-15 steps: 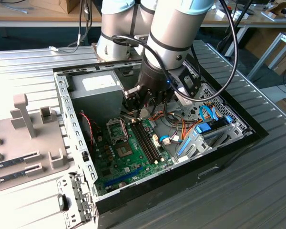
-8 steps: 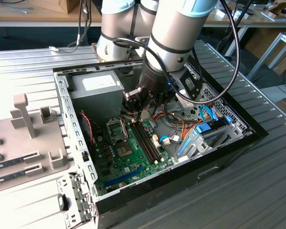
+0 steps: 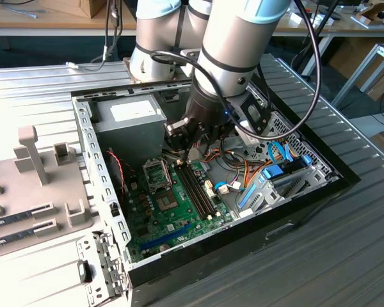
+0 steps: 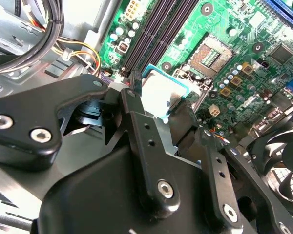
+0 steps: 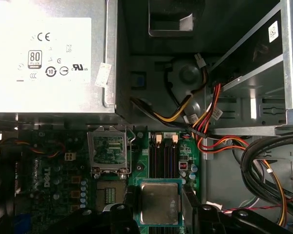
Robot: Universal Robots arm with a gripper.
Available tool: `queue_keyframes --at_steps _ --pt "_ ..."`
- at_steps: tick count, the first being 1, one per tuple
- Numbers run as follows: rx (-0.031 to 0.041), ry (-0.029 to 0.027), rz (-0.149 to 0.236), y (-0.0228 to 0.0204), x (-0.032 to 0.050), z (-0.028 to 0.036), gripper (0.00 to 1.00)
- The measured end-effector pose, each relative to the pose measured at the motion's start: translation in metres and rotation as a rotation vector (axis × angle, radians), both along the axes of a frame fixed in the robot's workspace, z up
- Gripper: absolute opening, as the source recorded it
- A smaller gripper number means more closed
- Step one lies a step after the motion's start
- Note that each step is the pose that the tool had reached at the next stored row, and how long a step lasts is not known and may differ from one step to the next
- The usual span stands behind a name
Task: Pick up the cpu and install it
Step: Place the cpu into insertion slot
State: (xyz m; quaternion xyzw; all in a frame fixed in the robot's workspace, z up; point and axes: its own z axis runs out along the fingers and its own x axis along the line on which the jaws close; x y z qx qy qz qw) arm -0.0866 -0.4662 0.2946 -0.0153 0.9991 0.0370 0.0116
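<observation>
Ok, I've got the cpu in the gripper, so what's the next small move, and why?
Probably a sideways slide toward the open socket before any lowering. The gripper holds the cpu above the board, but in the first wrist view it hangs over the memory slots, beside the socket rather than over it.
</observation>
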Motion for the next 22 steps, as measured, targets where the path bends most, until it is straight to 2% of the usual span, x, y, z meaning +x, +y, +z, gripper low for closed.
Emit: queue_keyframes --at_steps 5,9,22 --pt "0.0 0.0 0.0 -0.0001 -0.0007 -0.0009 0.47" --pt "0.0029 0.0 0.0 -0.0014 -0.0039 -0.0042 0.47" --pt "0.0035 0.0 0.0 -0.0028 -0.0053 -0.0063 0.47"
